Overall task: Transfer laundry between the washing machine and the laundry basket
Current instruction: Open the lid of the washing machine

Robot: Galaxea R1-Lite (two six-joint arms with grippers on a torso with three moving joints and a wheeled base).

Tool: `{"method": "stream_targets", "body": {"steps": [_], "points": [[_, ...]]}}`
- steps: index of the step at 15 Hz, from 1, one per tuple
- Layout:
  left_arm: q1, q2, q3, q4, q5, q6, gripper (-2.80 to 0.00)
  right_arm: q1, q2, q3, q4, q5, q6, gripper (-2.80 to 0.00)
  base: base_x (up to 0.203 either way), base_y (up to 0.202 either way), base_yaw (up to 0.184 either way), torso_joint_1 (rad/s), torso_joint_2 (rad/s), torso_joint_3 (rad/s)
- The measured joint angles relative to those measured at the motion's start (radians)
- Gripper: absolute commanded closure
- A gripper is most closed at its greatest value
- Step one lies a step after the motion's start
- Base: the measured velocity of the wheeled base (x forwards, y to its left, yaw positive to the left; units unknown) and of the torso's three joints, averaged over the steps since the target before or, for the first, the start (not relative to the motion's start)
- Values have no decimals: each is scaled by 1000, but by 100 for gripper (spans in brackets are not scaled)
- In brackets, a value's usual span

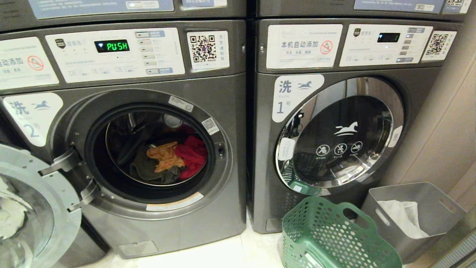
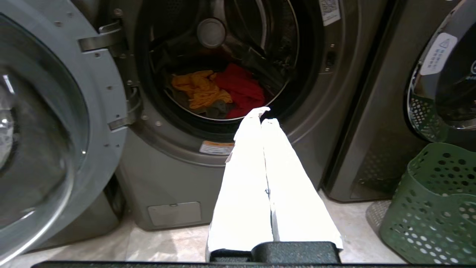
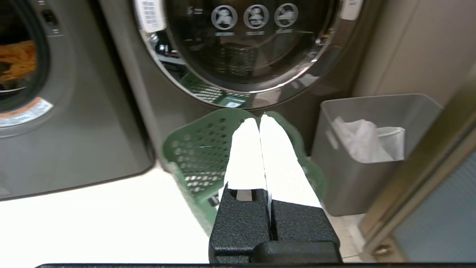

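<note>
The washing machine (image 1: 208, 193) labelled 2 stands at the left with its round door (image 1: 33, 208) swung wide open. Inside its drum lies the laundry: a mustard-orange piece (image 1: 165, 156), a red-pink piece (image 1: 192, 154) and a dark grey-green piece (image 1: 143, 167). The same heap shows in the left wrist view, orange piece (image 2: 200, 89) beside the red one (image 2: 241, 89). The green laundry basket (image 1: 327, 234) stands on the floor before the other washer. My left gripper (image 2: 263, 115) is shut and empty, short of the drum opening. My right gripper (image 3: 259, 120) is shut and empty, above the basket (image 3: 200, 156).
A second washer (image 1: 334, 141), labelled 1, stands at the right with its door shut. A grey solid-sided bin (image 1: 435, 208) holding a white bag (image 1: 403, 217) sits by the beige wall at the right. Pale tile floor (image 1: 230, 253) runs along the washers' fronts.
</note>
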Motion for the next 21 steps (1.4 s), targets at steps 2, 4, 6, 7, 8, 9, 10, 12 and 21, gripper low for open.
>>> {"method": "stream_targets", "body": {"steps": [2,4,6,7,8,9,10,12,21], "points": [[0,0,0,-1,0,0,0,0,0,0,0,0,-1,0,0,197,-2,1,2,3],[0,0,0,0,0,-1,0,0,0,0,0,0,-1,0,0,161,1,0,0,2],[0,0,0,0,0,-1,0,0,0,0,0,0,-1,0,0,38,-4,3,1,1],[0,0,0,0,0,-1,0,0,0,0,0,0,-1,0,0,0,0,0,0,0],[0,0,0,0,0,-1,0,0,0,0,0,0,-1,0,0,0,0,0,0,0],[1,0,0,0,0,-2,0,1,0,0,0,0,0,0,0,0,0,0,0,0],[-1,0,0,1,0,-3,0,0,0,0,0,0,0,0,0,0,0,0,0,0],[0,0,0,0,0,-3,0,0,0,0,0,0,-1,0,0,0,0,0,0,0],[0,0,0,2,0,-3,0,0,0,0,0,0,-3,0,-1,-2,60,0,1,1]]}}
